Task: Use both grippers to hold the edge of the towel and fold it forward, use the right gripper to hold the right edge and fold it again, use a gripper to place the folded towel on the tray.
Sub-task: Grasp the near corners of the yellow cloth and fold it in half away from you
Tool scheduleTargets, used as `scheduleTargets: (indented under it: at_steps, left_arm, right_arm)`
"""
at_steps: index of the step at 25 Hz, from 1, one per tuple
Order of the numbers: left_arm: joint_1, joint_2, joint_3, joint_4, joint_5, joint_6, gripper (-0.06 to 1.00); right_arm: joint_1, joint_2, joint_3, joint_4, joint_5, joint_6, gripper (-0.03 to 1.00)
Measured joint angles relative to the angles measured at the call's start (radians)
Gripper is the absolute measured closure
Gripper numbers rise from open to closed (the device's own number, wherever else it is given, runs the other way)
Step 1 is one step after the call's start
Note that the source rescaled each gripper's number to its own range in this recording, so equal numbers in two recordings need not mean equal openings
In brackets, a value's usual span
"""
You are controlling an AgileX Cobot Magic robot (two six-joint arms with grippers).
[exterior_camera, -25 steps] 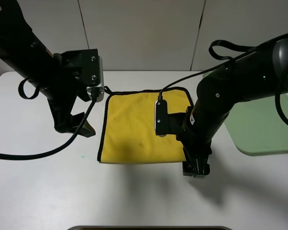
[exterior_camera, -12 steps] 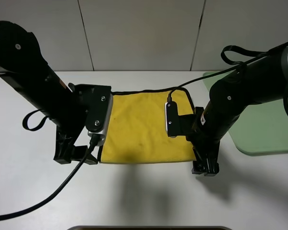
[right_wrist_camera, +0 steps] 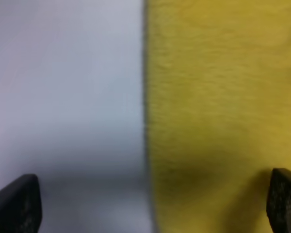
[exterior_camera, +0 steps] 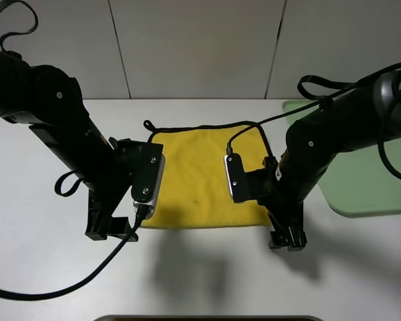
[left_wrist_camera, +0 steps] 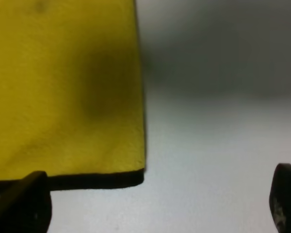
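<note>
The yellow towel [exterior_camera: 195,175] lies flat and unfolded on the white table, its black corner loop at the back left. My left gripper [exterior_camera: 110,231] is low at the towel's front left corner; in the left wrist view its fingers [left_wrist_camera: 19,206] stand wide apart, and the towel's corner [left_wrist_camera: 68,97] reaches in between them, gripper [left_wrist_camera: 153,208] open. My right gripper [exterior_camera: 286,239] hangs at the front right corner, open, straddling the front edge [right_wrist_camera: 145,97] with towel [right_wrist_camera: 218,111] on one side and bare table on the other. The pale-green tray [exterior_camera: 364,184] sits at the right.
Both arms' camera blocks and cables hang over the towel's left and right sides. A grey wall panel stands behind the table. A dark object's rim shows at the table's front edge [exterior_camera: 207,318].
My left arm has swung down and toward the front left corner of the towel. The right arm has shifted a little to the right along the front right corner.
</note>
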Motion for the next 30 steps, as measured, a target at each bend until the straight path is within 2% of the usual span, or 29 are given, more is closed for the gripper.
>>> scheduleTargets:
  at_steps: [4, 13, 30]
  left_arm:
    - [0.000, 0.011, 0.000, -0.001, -0.031, 0.007, 0.06]
    - [0.000, 0.027, 0.000, -0.090, -0.065, 0.102, 0.06]
    - [0.000, 0.195, -0.021, -0.109, -0.130, 0.097, 0.06]
  right_arm:
    - [0.000, 0.016, -0.002, 0.002, 0.006, -0.016, -0.03]
    - [0.000, 0.026, -0.009, 0.010, 0.013, -0.046, -0.03]
    - [0.000, 0.026, -0.009, 0.015, 0.013, -0.047, -0.03]
